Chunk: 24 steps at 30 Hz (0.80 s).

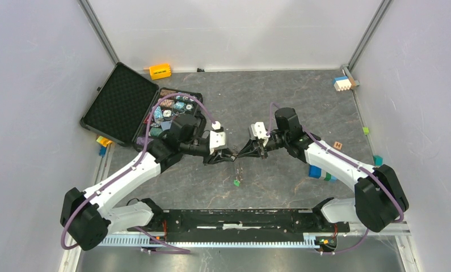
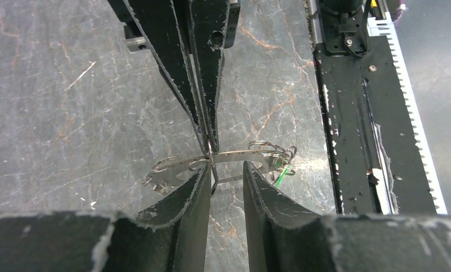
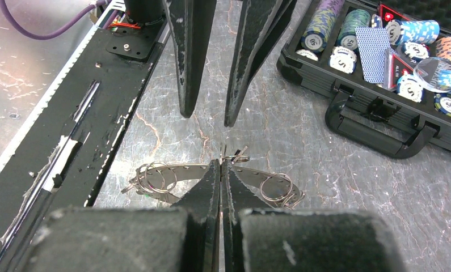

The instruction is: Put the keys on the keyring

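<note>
Centrally over grey marbled table [image 1: 268, 96], right jaws clamp keyring [image 3: 189, 168]; left jaws gape.

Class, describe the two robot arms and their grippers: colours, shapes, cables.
The left arm and right arm have white links, black joints and looping purple cables. The left gripper and right gripper have long black tapered fingers with frayed edges.

Tip to tip, the left gripper [image 2: 226, 170] and right gripper [image 3: 220, 164] leave us no passage between them, for the keyring [image 3: 183, 168] spans the gap. Behind the left gripper a chip case [image 1: 118, 105] blocks the way, and the black rail [image 1: 240, 218] bounds the near side. Beyond both tips we see bare table [image 1: 279, 102], apparently free.
</note>
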Available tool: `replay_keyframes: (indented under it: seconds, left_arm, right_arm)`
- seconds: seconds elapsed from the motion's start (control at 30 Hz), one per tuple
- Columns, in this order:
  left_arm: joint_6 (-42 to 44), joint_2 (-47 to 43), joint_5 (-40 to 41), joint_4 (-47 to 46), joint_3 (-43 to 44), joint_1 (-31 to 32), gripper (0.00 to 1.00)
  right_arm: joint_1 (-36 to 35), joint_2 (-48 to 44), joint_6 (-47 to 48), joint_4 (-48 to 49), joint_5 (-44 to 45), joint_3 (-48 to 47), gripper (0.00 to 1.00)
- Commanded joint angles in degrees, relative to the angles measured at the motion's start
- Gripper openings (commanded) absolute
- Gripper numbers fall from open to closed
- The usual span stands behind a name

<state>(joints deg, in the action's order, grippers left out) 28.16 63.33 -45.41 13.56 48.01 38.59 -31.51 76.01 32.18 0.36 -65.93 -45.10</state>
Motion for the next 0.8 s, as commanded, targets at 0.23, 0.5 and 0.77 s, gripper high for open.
replay_keyframes:
  seconds: [0.23, 0.5, 0.77]
  left_arm:
    - [0.75, 2.6, -2.42, -3.37, -0.46, -0.17, 0.34]
    - [0.51, 3.33, -1.97, -4.11, -0.68, -0.18, 0.34]
    - [0.71, 3.29, -1.33, -4.81, -1.07, -0.18, 0.34]
  right_arm:
    - [-0.21, -1.53, -0.29, 2.04, -2.05, -0.53, 0.0]
    - [-0.22, -1.73, -0.33, 2.17, -2.31, -0.43, 0.0]
    - [-0.23, -2.15, -0.37, 2.27, -2.55, -0.17, 0.0]
